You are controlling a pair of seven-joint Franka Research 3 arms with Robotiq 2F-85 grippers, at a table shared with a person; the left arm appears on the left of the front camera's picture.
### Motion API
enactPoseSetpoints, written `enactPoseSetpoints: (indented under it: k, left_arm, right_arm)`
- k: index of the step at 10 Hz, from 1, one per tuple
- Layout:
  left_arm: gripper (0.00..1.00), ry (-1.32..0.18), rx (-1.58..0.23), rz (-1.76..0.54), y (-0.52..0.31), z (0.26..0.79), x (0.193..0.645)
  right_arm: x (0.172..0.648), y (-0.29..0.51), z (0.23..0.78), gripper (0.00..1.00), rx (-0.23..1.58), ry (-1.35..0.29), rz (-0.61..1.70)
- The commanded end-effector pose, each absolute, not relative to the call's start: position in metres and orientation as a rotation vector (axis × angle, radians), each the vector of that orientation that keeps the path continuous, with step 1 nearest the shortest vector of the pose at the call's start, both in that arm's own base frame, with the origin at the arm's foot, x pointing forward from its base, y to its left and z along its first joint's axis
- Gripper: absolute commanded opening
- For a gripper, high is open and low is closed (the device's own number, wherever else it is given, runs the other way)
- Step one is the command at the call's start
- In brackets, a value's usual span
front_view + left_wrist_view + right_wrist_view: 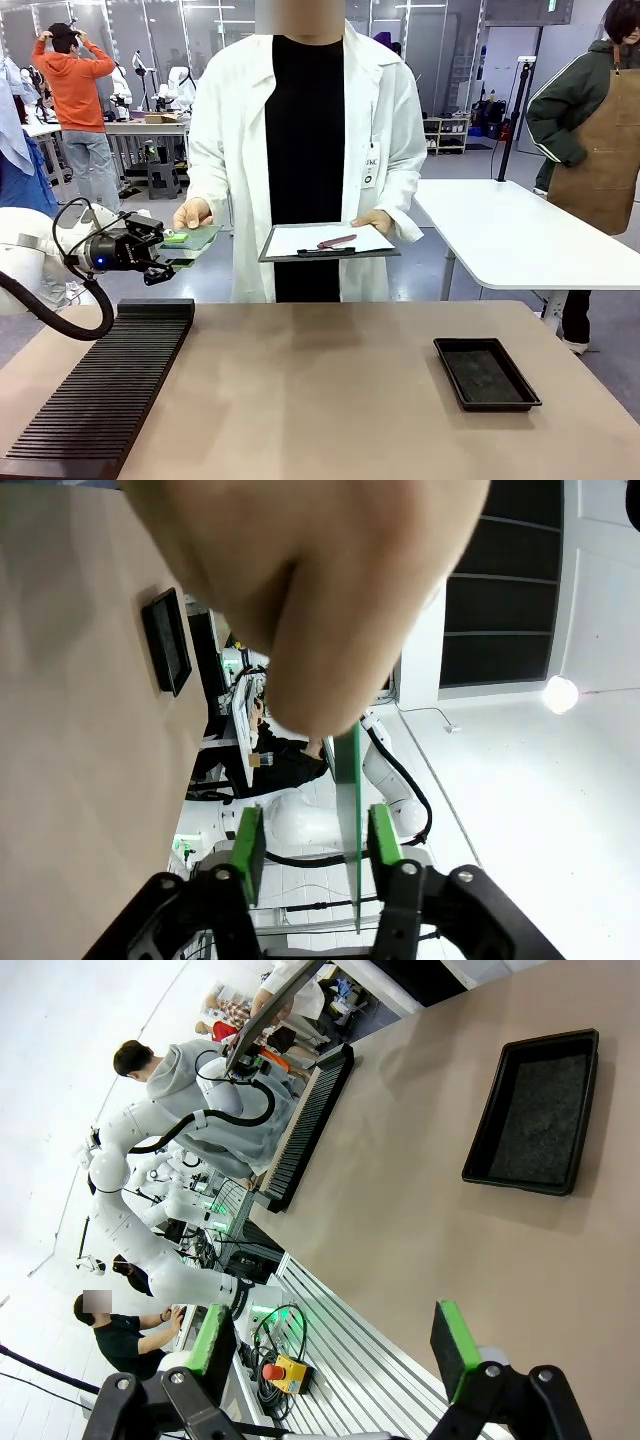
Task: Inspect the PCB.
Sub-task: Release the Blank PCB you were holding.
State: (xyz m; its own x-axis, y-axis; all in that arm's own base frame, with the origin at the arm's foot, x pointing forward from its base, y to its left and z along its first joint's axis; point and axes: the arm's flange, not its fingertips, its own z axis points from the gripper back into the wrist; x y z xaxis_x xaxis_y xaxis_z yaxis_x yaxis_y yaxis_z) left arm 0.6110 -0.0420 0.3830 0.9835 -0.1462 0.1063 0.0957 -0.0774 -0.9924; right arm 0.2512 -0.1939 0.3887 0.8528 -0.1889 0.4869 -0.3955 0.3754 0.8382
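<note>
Leftmost on the tan table (pixel 330 400), at about 8 o'clock in the front view: long black ridged rack (pixel 100 390), lying flat. Just above its far end, toward 10 o'clock: left gripper (pixel 172 252), pointing to 3 o'clock, jaws parted above and below the PCB (pixel 203 237). Green board roughly level in the air, off the tabletop, its near end between those jaws. At the board's far edge: person's hand (pixel 192 213), thumb on top, fingers under, pinching the PCB. At 12 o'clock, in front of a white coat (pixel 395 120): dark clipboard (pixel 325 242) with white paper and a pen (pixel 337 241) on it, gripped at its 3 o'clock edge by the other hand (pixel 375 222). At 4 o'clock on the tabletop: black shallow tray (pixel 487 373), well apart from everything else. From the left wrist: left gripper (pixel 316 842) with green pads (pixel 248 845) spread; PCB (pixel 350 810) edge-on as a thin green strip, clear of the 9 o'clock pad, close to the 3 o'clock pad, contact there impossible to tell; person's hand (pixel 300 600) large and blurred at 12 o'clock, closed on the board's far end. From the right wrist: right gripper (pixel 335 1345) above the table (pixel 420 1220), pads (pixel 455 1345) spread wide with nothing between; ridged rack (pixel 305 1125) at 11 o'clock, shallow tray (pixel 535 1110) at 2 o'clock.
</note>
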Motion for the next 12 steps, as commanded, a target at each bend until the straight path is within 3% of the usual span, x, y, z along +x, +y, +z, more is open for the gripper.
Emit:
enactPoseSetpoints:
  k: [1, 2, 3, 12]
  left_arm:
    - [0.92, 0.063, -1.637, -0.211, -0.0392, 0.3851, 0.605]
    - [0.88, 0.062, -1.634, -0.212, -0.0387, 0.3865, 0.6053]
    - [1.0, 0.066, -1.63, -0.215, -0.0388, 0.3872, 0.6054]
    - [1.0, 0.038, -1.633, -0.198, -0.0396, 0.383, 0.6108]
  right_arm:
    - [0.2524, -0.1936, 0.3906, 1.0, 1.208, -0.586, 0.142]
    - [0.2524, -0.1936, 0.3906, 1.0, 1.208, -0.586, 0.142]
    - [0.2524, -0.1936, 0.3906, 1.0, 1.208, -0.586, 0.142]
    - [0.2524, -0.1936, 0.3906, 1.0, 1.208, -0.586, 0.142]
